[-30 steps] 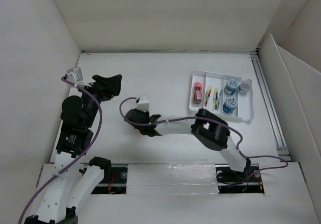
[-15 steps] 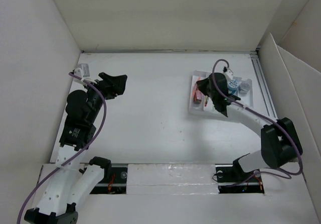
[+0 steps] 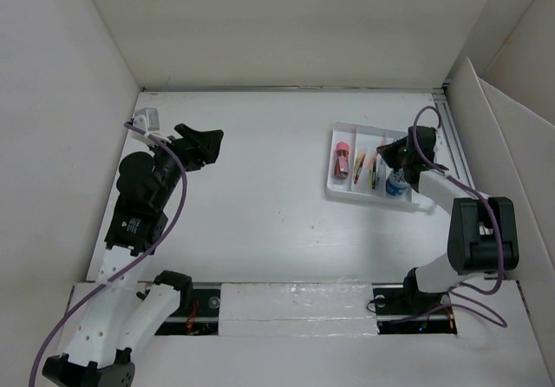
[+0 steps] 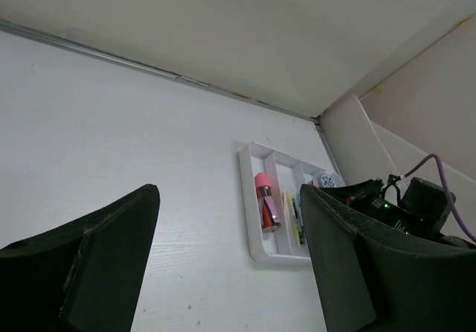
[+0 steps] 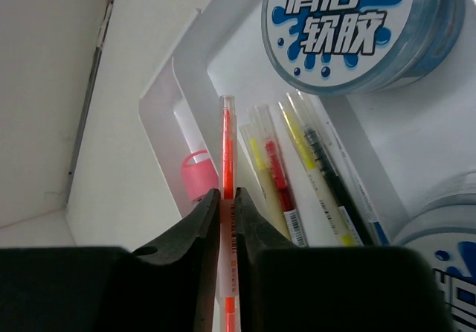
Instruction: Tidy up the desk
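The desk (image 3: 277,205) is a white tabletop inside white walls. A white compartment tray (image 3: 330,166) sits at its right. My right gripper (image 3: 395,154) hovers over the tray. In the right wrist view it (image 5: 228,205) is shut on an orange pen (image 5: 227,142) that points along the tray's pen compartment, beside yellow, red and black pens (image 5: 286,176). My left gripper (image 3: 201,144) is open and empty above the desk's left part. In the left wrist view it (image 4: 230,261) faces the tray (image 4: 251,228) from afar.
The tray also holds a pink-capped stick (image 3: 342,160) and round blue-lidded tubs (image 3: 396,183), which show close up in the right wrist view (image 5: 349,27). A metal rail (image 3: 460,179) runs along the desk's right edge. White walls stand close round the desk.
My right arm has swung from the middle of the desk to the tray at the right and now hovers over it. My left gripper has shifted slightly right.
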{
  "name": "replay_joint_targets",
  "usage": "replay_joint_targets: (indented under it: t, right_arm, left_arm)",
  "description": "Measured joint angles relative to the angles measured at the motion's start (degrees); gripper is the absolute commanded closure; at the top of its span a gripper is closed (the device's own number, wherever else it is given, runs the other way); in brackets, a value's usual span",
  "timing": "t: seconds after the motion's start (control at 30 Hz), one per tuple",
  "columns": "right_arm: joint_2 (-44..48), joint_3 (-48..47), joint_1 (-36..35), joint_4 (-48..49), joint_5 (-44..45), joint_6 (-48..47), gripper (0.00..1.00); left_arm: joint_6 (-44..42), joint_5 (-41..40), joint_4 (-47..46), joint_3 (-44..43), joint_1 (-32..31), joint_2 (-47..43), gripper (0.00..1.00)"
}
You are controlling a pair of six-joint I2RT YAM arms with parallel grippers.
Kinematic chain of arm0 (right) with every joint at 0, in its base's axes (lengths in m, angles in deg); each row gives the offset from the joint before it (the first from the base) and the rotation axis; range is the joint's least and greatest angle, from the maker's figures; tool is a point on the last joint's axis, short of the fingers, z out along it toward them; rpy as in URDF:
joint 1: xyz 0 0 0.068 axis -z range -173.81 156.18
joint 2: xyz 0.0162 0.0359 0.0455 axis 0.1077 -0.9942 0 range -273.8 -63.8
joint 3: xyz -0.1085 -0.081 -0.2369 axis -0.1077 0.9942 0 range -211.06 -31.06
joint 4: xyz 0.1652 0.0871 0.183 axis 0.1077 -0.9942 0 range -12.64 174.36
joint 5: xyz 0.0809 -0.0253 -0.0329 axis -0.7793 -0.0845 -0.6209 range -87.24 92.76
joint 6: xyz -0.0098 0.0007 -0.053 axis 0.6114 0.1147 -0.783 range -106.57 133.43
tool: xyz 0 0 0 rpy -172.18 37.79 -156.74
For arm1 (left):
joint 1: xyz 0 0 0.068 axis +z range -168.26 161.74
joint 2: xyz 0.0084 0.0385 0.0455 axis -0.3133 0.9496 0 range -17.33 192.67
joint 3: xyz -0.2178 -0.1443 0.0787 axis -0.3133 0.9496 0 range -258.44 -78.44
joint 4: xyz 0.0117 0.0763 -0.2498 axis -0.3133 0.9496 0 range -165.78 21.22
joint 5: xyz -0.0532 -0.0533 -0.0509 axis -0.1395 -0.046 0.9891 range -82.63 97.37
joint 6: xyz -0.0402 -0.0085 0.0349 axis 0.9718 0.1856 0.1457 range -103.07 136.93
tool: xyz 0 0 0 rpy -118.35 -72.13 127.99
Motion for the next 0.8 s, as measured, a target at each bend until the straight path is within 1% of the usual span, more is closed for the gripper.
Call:
replay_joint_targets:
  t: [0.03, 0.1, 0.13, 0.17, 0.2, 0.23, 0.4, 0.43, 0.47, 0.5, 0.53, 0.57, 0.6, 0.67, 0.8]
  right_arm:
    - [-0.48, -0.37, -0.02, -0.44, -0.46, 0.04, 0.79]
    - [-1.99, -1.38, -0.02, -0.74, -1.4, 0.11, 0.77]
    - [-2.69, -1.73, -0.02, -0.87, -1.86, 0.11, 0.73]
    - [-3.26, -1.9, -0.02, -0.92, -2.29, 0.15, 0.72]
    - [-3.61, -1.9, -0.02, -1.03, -2.62, 0.17, 0.68]
    - [-3.76, -1.9, -0.02, -1.31, -2.86, 0.28, 0.66]
    - [-3.3, -1.73, -0.02, -1.4, -3.32, 0.96, 0.38]
    - [-2.89, -1.57, -0.04, -1.33, -3.32, 1.16, 0.24]
    - [-1.95, -1.14, -0.15, -1.33, -3.3, 1.2, 0.24]
    - [-0.68, -0.59, -0.42, -1.31, -3.19, 1.22, 0.2]
    - [0.9, -0.04, -0.76, -1.38, -2.69, 1.49, 0.08]
    - [2.47, 0.39, -1.2, -1.49, -2.38, 1.6, 0.06]
    - [4.57, 0.76, -2.12, -1.55, -1.81, 1.38, 0.0]
    - [8.72, 0.9, -4.24, -1.81, -0.94, 1.18, 0.0]
    - [17.92, 0.96, -10.99, -1.44, 1.22, 0.15, 0.0]
  left_arm:
    - [0.0, 0.0, 0.0, 0.0, 0.0, 0.17, 0.27]
    - [0.0, 0.11, 0.0, 0.0, 0.0, 0.59, 0.27]
    - [0.0, 0.17, 0.0, 0.0, 0.0, 0.74, 0.27]
    - [-0.02, 0.2, 0.0, 0.0, 0.0, 0.94, 0.27]
    - [-0.02, 0.2, 0.02, 0.0, 0.0, 1.03, 0.27]
    - [-0.02, 0.2, 0.0, 0.0, 0.0, 1.09, 0.27]
    - [-0.17, 0.74, -0.39, 0.0, 0.0, 1.42, 0.25]
    - [-0.2, 0.85, -0.48, 0.0, 0.0, 1.51, 0.24]
    - [-0.2, 0.98, -0.55, 0.0, 0.0, 1.6, 0.24]
    - [-0.22, 1.18, -0.57, 0.0, 0.0, 1.81, 0.24]
    - [-0.24, 1.4, -0.72, 0.0, 0.0, 2.12, 0.23]
    - [-0.28, 1.53, -0.85, 0.0, 0.0, 2.49, 0.23]
    - [-0.35, 1.68, -0.92, 0.0, 0.0, 2.91, 0.23]
    - [-0.44, 1.92, -0.92, 0.0, 0.0, 3.72, 0.22]
    - [-0.63, 2.47, -0.98, 0.0, 0.0, 4.74, 0.22]
